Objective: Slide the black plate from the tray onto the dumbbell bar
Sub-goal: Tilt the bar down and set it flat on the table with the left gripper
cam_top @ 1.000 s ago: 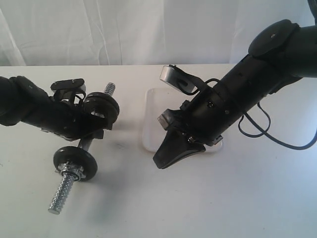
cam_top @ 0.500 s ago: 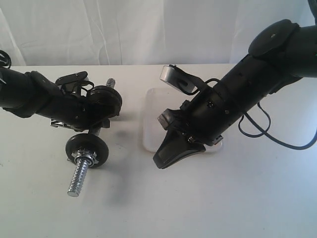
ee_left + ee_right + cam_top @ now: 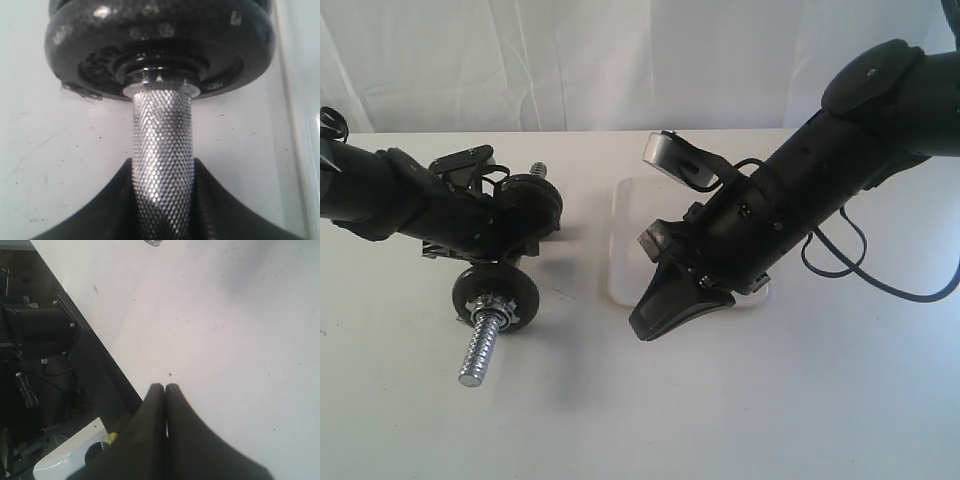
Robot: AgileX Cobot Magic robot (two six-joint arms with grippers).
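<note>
**Left hand (image 3: 162, 175) clenched on the dumbbell bar (image 3: 161, 125): keep the loose end up**

Left hand grips the knurled middle of the bar, its fingers pressed against both sides, and carries it at a slant above the table (image 3: 770, 400). Two black discs sit on the rod. The one toward the near threaded end (image 3: 497, 295) is backed by a silver star nut (image 3: 488, 305). The other, the black plate (image 3: 532, 205) as far as I can judge, sits on the far side of the grip with bare thread poking out beyond it and no nut that I can see.

No loose disc shows on the tray (image 3: 625, 215), though the right arm hides much of it. Right hand (image 3: 655, 318) hangs over the tray's front edge, pinched shut on nothing.

So the slide looks done, or very nearly. Doing this step well means holding the far end no lower than the grip, so that the unsecured plate stays pushed against the collar rather than creeping off the thread. Any lowering should be slow and without twisting the wrist. The grip should loosen only once both discs rest on the table
</note>
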